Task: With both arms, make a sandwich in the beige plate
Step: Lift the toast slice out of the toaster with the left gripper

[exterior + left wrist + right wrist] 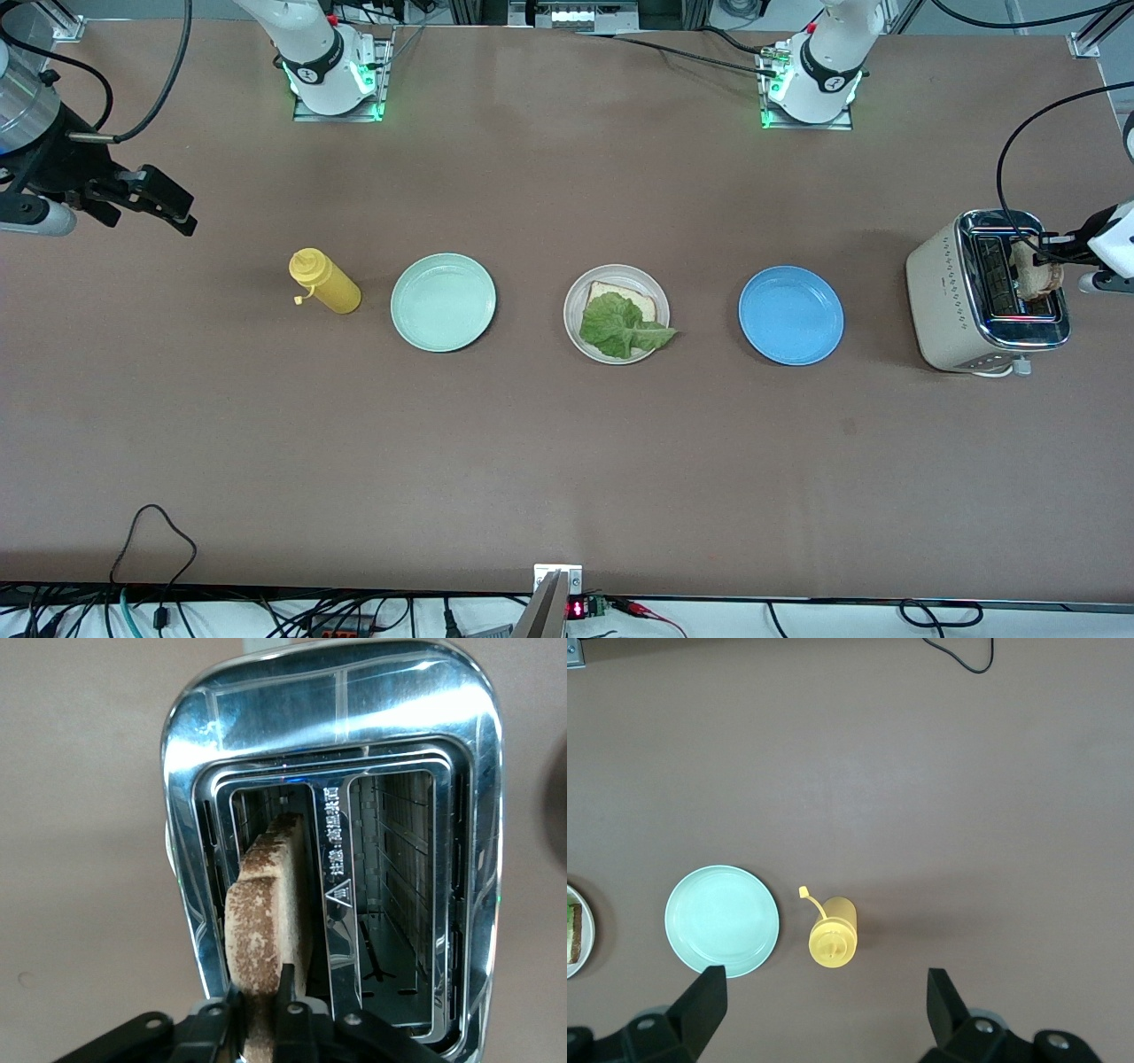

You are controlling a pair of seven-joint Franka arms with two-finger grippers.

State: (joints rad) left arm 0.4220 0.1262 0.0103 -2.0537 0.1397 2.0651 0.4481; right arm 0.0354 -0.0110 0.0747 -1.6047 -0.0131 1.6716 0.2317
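Observation:
The beige plate (617,281) sits mid-table and holds one bread slice (625,302) with a green lettuce leaf (620,327) on top. A second, toasted bread slice (1035,270) stands in a slot of the toaster (952,297) at the left arm's end of the table. My left gripper (1050,257) is over the toaster and shut on that slice; the left wrist view shows the slice (267,917) clamped between the fingers (285,992), still partly in the slot. My right gripper (173,208) is open and empty, waiting above the right arm's end of the table; it also shows in the right wrist view (824,1001).
A mint-green plate (443,301) and a yellow squeeze bottle (326,282) sit toward the right arm's end. A blue plate (791,315) lies between the beige plate and the toaster. The toaster's second slot (399,904) is empty.

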